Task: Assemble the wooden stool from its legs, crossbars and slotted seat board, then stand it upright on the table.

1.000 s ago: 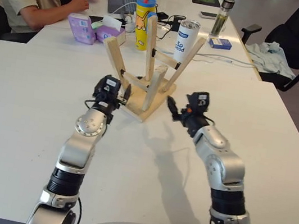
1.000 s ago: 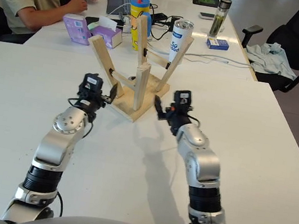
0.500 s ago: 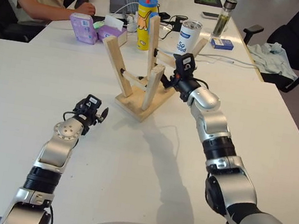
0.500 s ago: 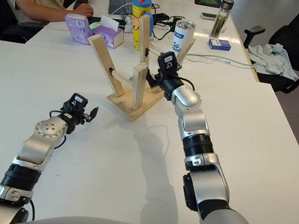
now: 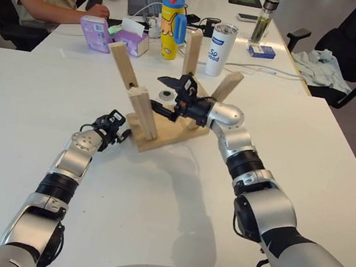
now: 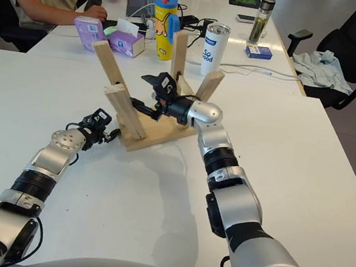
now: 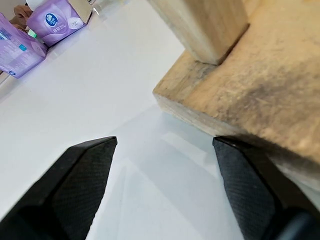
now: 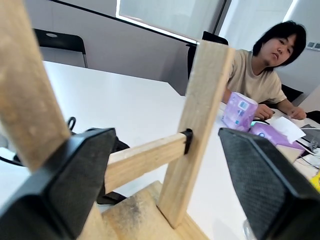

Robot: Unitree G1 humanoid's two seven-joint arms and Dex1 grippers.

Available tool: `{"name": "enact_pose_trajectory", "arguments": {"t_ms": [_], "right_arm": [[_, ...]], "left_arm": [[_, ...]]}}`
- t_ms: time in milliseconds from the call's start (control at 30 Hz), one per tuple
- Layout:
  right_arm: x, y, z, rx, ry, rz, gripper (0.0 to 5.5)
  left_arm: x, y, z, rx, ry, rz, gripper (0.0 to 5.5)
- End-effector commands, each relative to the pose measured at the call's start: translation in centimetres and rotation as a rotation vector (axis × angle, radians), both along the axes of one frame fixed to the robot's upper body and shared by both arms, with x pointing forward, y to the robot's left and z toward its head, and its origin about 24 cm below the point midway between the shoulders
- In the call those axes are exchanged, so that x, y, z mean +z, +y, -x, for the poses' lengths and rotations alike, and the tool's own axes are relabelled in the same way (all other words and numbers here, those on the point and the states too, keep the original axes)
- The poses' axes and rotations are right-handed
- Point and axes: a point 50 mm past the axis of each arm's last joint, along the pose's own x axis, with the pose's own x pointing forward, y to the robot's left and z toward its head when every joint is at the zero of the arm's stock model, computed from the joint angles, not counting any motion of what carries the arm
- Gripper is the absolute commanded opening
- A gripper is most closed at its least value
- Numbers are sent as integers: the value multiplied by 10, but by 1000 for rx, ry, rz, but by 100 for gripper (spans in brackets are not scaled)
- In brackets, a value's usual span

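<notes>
The wooden stool [image 5: 165,131] lies upside down on the white table [image 5: 21,142], seat board flat and legs pointing up. My right gripper [image 5: 167,96] is open among the legs, its fingers [image 8: 65,185] pointing towards a left-hand leg without touching it. A crossbar runs from that leg. My left gripper [image 5: 117,131] rests low on the table at the seat board's left corner [image 7: 220,105], open, fingers [image 7: 75,185] apart with bare table between them.
On the table behind stand a yellow cup [image 5: 170,27], a white tumbler [image 5: 221,49], purple tissue packs [image 5: 96,31], a dark bottle [image 5: 264,18] and cables. Bare white tabletop stretches in front of the stool and to both sides.
The stool has turned on the table. My right gripper went from the right-hand leg in among the legs, towards a left-hand leg. My left gripper came back down to the seat board's corner.
</notes>
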Motion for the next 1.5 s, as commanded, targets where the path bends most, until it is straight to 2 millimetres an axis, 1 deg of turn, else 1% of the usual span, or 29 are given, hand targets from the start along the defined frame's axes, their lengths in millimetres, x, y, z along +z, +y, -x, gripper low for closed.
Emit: {"name": "enact_pose_trajectory", "arguments": {"t_ms": [33, 67, 133, 167, 233, 300, 367, 400, 433, 500, 567, 633, 700, 767, 833, 933, 1000, 1067, 1133, 1300, 1433, 1500], "right_arm": [[-23, 13, 15, -80, 57, 37, 385], [-27, 10, 17, -155, 93, 20, 385], [-31, 0, 30, -260, 162, -38, 385], [-31, -6, 39, -310, 238, -99, 385], [-28, -18, 65, -335, 415, -274, 385], [-31, -33, 88, -323, 490, -274, 385], [-36, -53, 108, -304, 517, -206, 385], [-40, -64, 114, -319, 531, -171, 385], [-45, -79, 118, -361, 553, -168, 365], [-63, -109, 126, -476, 575, -75, 341], [-78, -132, 132, -573, 594, -5, 316], [-86, -149, 135, -655, 610, 16, 279], [-90, -165, 128, -748, 576, 44, 245], [-92, -174, 113, -816, 514, 83, 211], [-93, -176, 93, -847, 468, 102, 172], [-102, -170, 64, -877, 420, 158, 117], [-106, -161, 52, -859, 406, 175, 78], [-111, -153, 44, -834, 411, 193, 42], [-118, -145, 40, -808, 421, 235, 3], [-126, -137, 44, -763, 432, 249, 1], [-125, -122, 51, -652, 472, 196, 1], [-116, -111, 55, -555, 484, 131, 1]], "left_arm": [[-6, -10, 4, -17, 10, 20, 360], [-4, -11, 5, -11, 0, 25, 360], [-1, -12, 7, 12, -30, 34, 360], [2, -12, 10, 35, -52, 45, 360], [6, -10, 18, 86, -102, 66, 360], [8, -8, 29, 136, -133, 83, 360], [11, -4, 43, 201, -166, 102, 360], [13, -3, 50, 230, -181, 115, 360], [14, -2, 57, 255, -190, 123, 360], [15, -2, 69, 283, -200, 132, 360], [13, -4, 79, 284, -186, 128, 360], [10, -5, 86, 289, -162, 125, 360], [6, -5, 89, 290, -143, 116, 360], [2, -8, 85, 281, -132, 107, 360], [1, -9, 79, 270, -129, 98, 360], [-1, -10, 70, 240, -113, 67, 360], [-4, -12, 67, 214, -98, 58, 360], [-7, -17, 65, 176, -74, 52, 360], [-9, -22, 64, 123, -46, 46, 360], [-15, -28, 66, 41, 38, 77, 360], [-11, -45, 67, -44, 49, 207, 360], [2, -60, 65, -120, 22, 335, 360]]}}
